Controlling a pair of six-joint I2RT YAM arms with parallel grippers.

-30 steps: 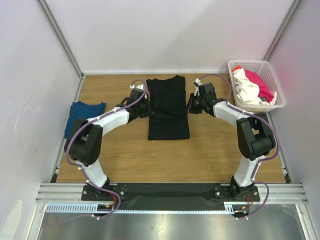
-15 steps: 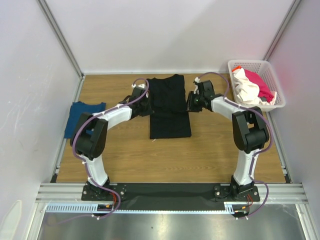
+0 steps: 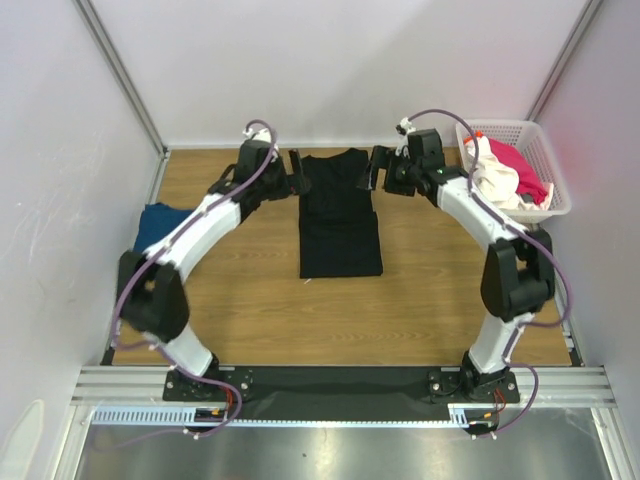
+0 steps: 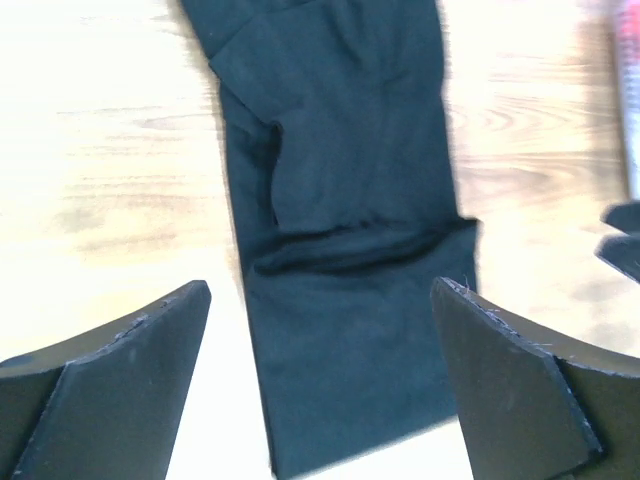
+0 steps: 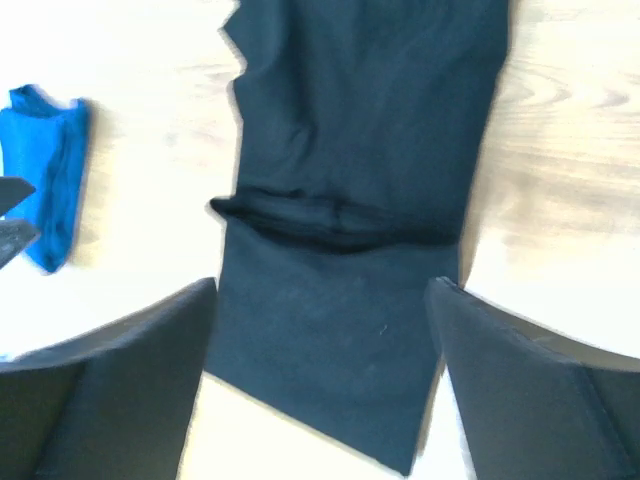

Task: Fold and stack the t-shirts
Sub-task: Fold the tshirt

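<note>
Two grippers flank the far end of the black t-shirt [image 3: 340,225], one on each side.

- Shirt: lies mid-table as a narrow strip. Long axis runs near-to-far, with a crosswise ridge about halfway along.
- Left gripper [image 3: 297,172]: just beside the far-left corner. Jaws are spread wide with nothing between them, and its wrist view looks down the length of the cloth.
- Right gripper [image 3: 371,168]: just beside the far-right corner. It is likewise released and empty.
- Contact: neither gripper seems to touch the cloth, though the overhead view does not settle it.
- Reach: the two arms are about equally near, each to its own corner. The shirt stretches from both toward the arm bases.
- Judgement: the next move calls for both to pinch the far corners and bring that edge toward the near one.
- Elsewhere: the blue t-shirt [image 3: 152,228] lies at the table's left edge, well apart. The white t-shirt [image 3: 490,178] and pink-red t-shirt [image 3: 522,168] sit in the basket [image 3: 505,124] at far right.
</note>
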